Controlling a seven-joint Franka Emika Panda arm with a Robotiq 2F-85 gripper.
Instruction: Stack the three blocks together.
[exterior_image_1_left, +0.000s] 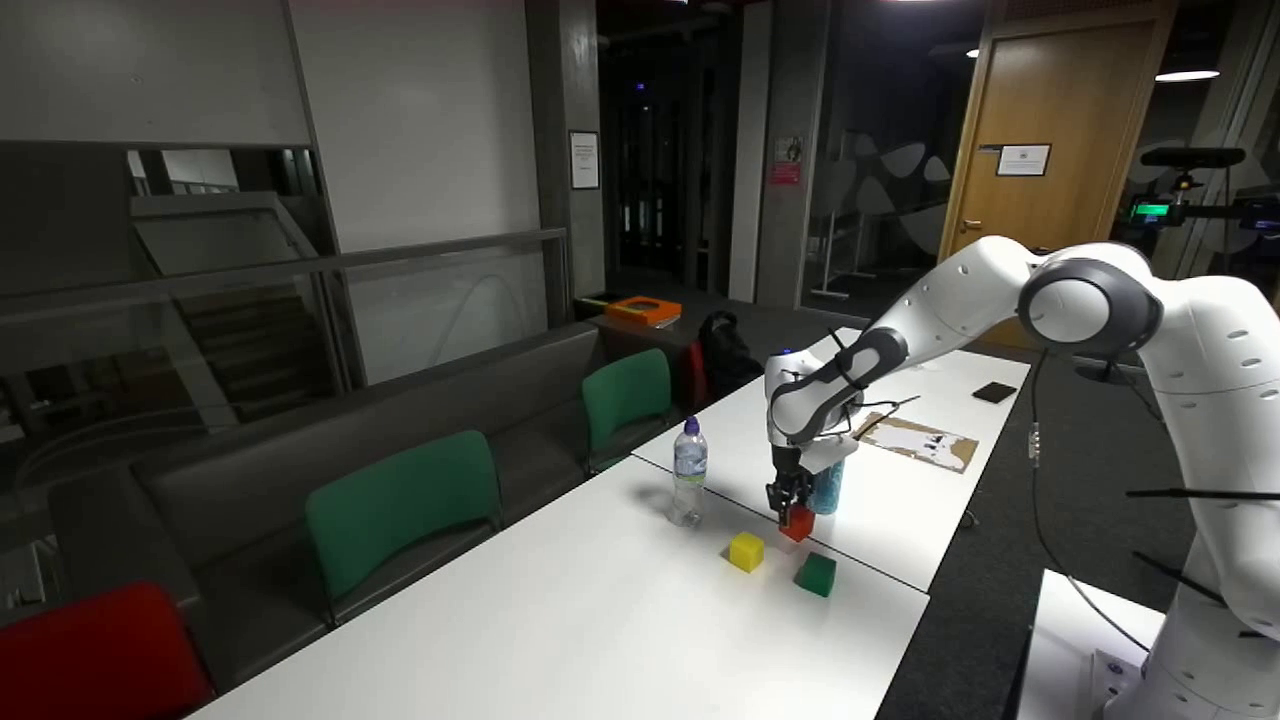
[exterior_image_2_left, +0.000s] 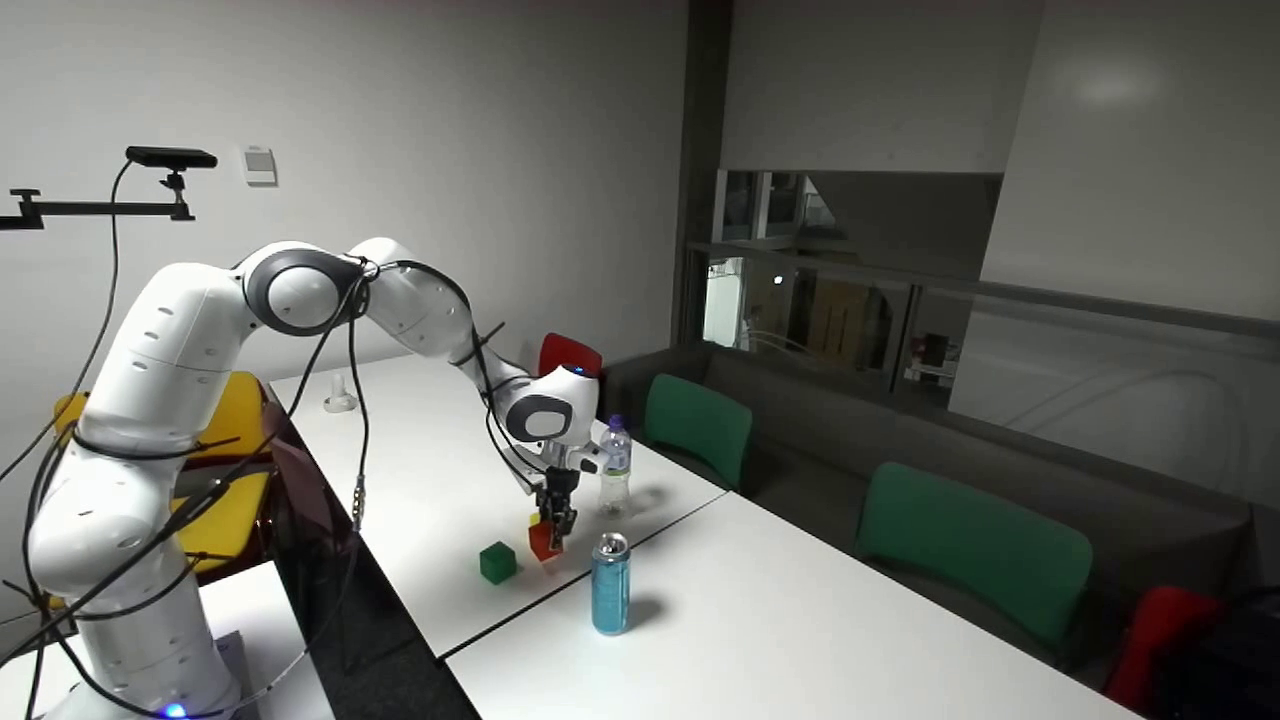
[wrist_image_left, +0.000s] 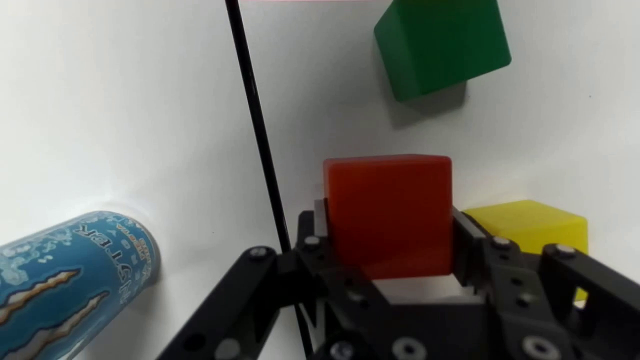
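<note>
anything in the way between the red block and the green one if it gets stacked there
No, nothing visible stands between the red block, held in the gripper, and the green block. In the wrist view, the yellow block and blue can are off to either side of that path.

The black pincer grips a red cube-shaped block between its two fingers. Beyond and apart from its fingertips, a green cube-shaped block sits angled on the smooth white table, cut off by the wrist view's top edge. Just left of the pincer, and partly hidden by it, is a yellow cube-shaped block. Well to the pincer's right is a blue, printed, cylindrical can, also cropped. A straight black strip crosses the table beneath the pincer.
</note>
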